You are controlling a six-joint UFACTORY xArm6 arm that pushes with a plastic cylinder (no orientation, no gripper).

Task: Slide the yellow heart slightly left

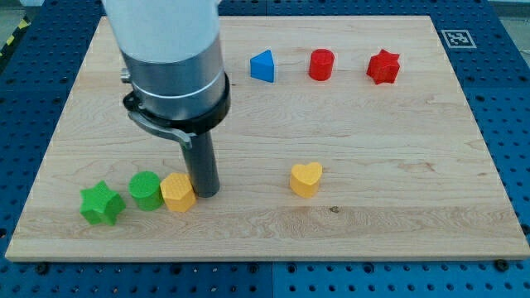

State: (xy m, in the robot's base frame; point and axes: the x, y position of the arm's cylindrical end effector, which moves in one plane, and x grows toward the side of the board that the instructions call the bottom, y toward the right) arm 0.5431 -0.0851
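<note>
The yellow heart (305,178) lies on the wooden board (373,141), right of the middle and toward the view's bottom. My tip (206,193) rests on the board well to the heart's left, right beside a yellow hexagonal block (177,192), touching or nearly touching its right side. The rod hangs from the large grey arm body (170,58) at the view's top left.
A green round block (145,190) and a green star (101,204) sit left of the yellow hexagon in a row. Near the view's top are a blue triangular block (262,66), a red cylinder (321,64) and a red star (383,67).
</note>
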